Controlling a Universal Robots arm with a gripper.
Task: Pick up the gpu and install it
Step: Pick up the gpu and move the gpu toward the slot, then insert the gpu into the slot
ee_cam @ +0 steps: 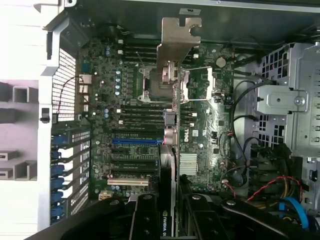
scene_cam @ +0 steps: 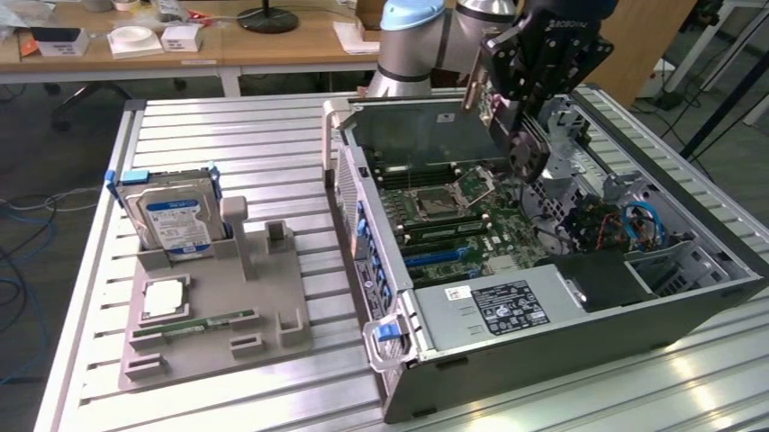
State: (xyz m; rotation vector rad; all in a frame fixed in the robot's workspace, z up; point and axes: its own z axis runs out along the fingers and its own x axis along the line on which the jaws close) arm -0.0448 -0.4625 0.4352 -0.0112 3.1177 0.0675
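gpu (ee_cam: 172,125) edge-on, clamped in claw (ee_cam: 171,220) above motherboard (ee_cam: 130,125); near end hidden between fingers (ee_cam: 142,220).

Behind my ribbed metal table (scene_cam: 229,135) I see a long wooden desk (scene_cam: 288,45) carrying white boxes (scene_cam: 135,40) and a round black stand base (scene_cam: 266,20), dark grey floor (scene_cam: 49,153) at the exterior view's left with loose cables (scene_cam: 27,209), even indoor light.
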